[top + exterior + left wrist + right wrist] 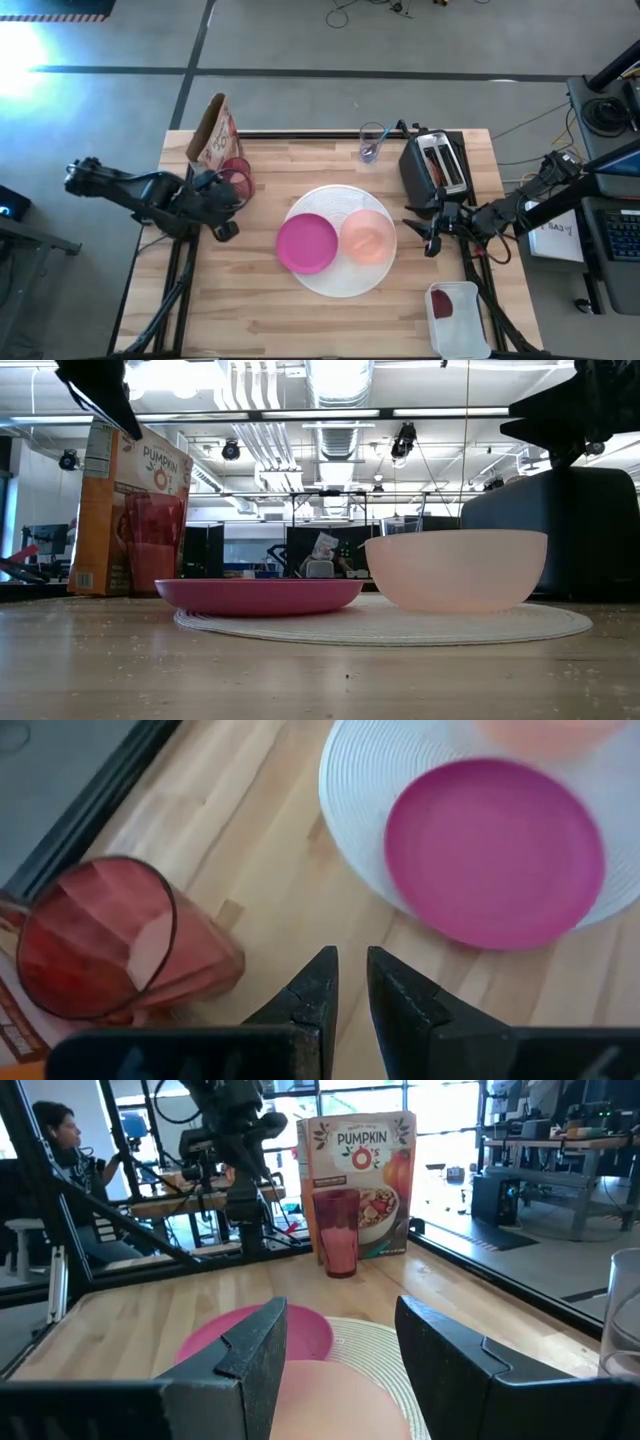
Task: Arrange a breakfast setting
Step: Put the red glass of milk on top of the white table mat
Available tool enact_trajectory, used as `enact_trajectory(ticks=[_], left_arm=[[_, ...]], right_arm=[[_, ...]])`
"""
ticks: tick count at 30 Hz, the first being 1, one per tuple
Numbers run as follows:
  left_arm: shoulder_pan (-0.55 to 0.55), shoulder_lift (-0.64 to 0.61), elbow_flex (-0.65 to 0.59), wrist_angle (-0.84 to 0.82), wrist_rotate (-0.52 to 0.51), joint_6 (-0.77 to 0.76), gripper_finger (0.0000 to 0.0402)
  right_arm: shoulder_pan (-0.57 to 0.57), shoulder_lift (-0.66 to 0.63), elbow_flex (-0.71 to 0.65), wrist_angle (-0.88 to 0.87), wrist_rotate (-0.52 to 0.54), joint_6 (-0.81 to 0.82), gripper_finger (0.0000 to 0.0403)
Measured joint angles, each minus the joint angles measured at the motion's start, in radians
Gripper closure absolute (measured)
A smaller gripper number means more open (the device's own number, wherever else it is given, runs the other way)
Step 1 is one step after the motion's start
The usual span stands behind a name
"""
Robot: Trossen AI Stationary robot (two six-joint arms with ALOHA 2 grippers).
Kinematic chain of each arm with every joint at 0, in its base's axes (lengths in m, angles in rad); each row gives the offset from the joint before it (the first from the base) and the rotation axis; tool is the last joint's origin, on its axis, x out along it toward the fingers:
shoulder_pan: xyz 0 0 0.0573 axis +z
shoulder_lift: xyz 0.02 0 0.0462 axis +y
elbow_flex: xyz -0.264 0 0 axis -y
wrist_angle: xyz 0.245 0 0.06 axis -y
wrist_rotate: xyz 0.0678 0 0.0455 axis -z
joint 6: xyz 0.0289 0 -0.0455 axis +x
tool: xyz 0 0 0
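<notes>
We see one white placemat (340,275) mid-counter (250,320), carrying one magenta plate (306,243) and one peach bowl (368,237) side by side. Bare wood is open along the near edge. One pink cup (238,176) stands by the cereal box (214,131) at the far left corner. The left pincer (226,216), nearly closed and empty, sits just beside the cup. The right pincer (430,232), partly open and empty, waits by the toaster (437,166). One spoon (373,148) stands in a clear glass (372,141) at the far edge, partly hidden.

Both arms are dark, jointed and slender. The left gripper (348,990) has two tapered matte-black fingers; the right gripper (340,1355) has broader, angular black ones.
</notes>
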Motion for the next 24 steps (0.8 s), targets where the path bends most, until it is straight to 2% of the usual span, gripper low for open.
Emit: enact_trajectory(ticks=[5,16,20,24], left_arm=[[0.054,0.063,-0.001,-0.067,0.023,0.004,0.0361],[0.249,0.155,-0.003,-0.065,0.02,0.18,0.0359],[0.314,0.152,-0.002,-0.037,0.032,0.233,0.0337],[0.374,0.153,-0.003,-0.022,0.071,0.296,0.0298]], right_arm=[[0.0,0.0,0.0,0.001,-0.001,0.008,0.0225],[0.0,0.0,0.0,0.001,-0.001,0.008,0.0225],[0.0,0.0,0.0,0.001,-0.001,0.008,0.0225],[0.0,0.0,0.0,0.001,-0.001,0.008,0.0225]])
